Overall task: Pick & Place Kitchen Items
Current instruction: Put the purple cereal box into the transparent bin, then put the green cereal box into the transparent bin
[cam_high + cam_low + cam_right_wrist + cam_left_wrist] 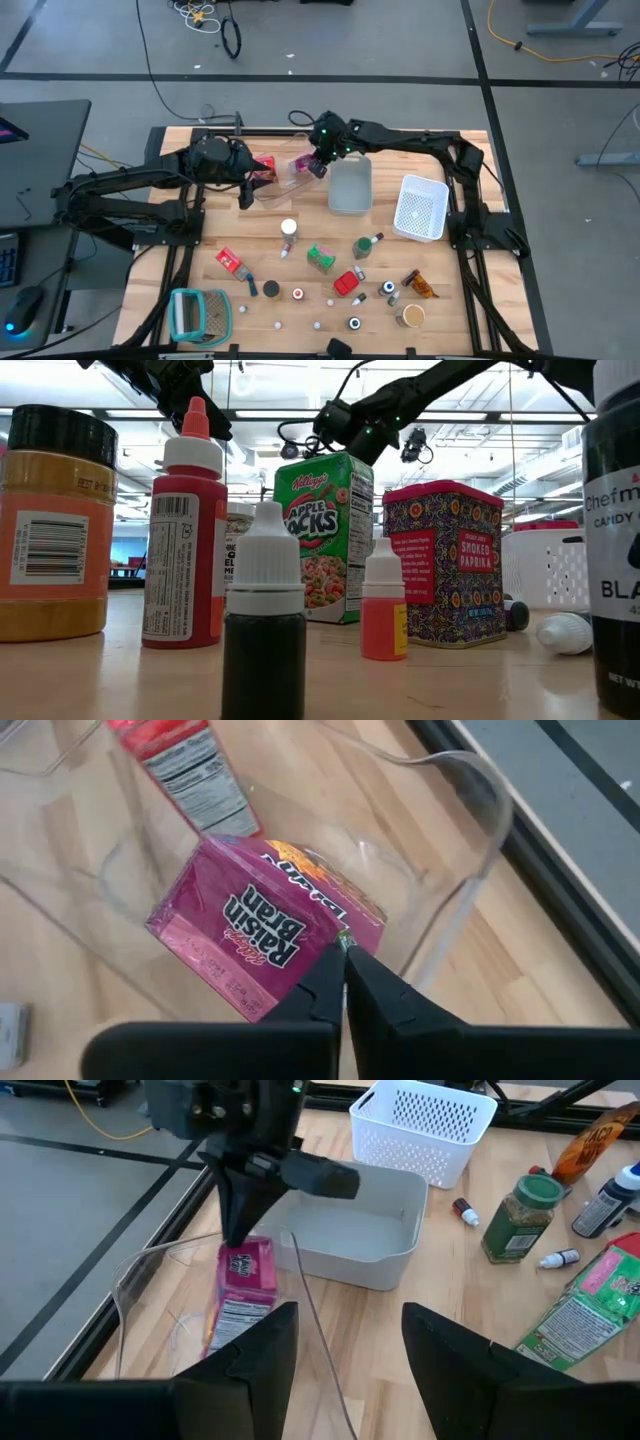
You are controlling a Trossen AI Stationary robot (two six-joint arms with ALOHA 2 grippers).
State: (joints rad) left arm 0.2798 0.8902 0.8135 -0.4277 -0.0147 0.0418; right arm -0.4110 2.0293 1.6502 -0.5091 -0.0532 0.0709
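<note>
The right gripper (318, 163) hangs over the clear bin (283, 184) at the far middle of the table, its fingers (340, 982) pressed together on a corner of the pink Raisin Bran box (262, 925), which tilts inside the bin just under the fingertips. Just beyond that box in the same bin lies a red packet (186, 768), label up. The left wrist view shows the same grip from the other side: the right gripper (238, 1240) points down onto the top of the pink box (243, 1285), with the grey bin (355, 1238) right beside it and the white basket (424, 1125) farther off past the grey bin. The left gripper (343, 1342) hovers near the clear bin, on the side away from the grey one, fingers spread with nothing between them; in the high view it (248, 185) sits just left of the right gripper. Well clear of both grippers, toward the table's near side, the remaining items are scattered: a green box (320, 259), a green-capped jar (366, 244), a white-capped bottle (288, 230), a red box (346, 283), a red packet (229, 262), a brown jar (411, 316) and several tiny white pieces (316, 325). A teal ribbed holder (199, 314) stands at the near left corner. In the low view the Apple Jacks box (322, 538), a paprika tin (445, 563) and a red squeeze bottle (186, 535) stand upright in the foreground.
</note>
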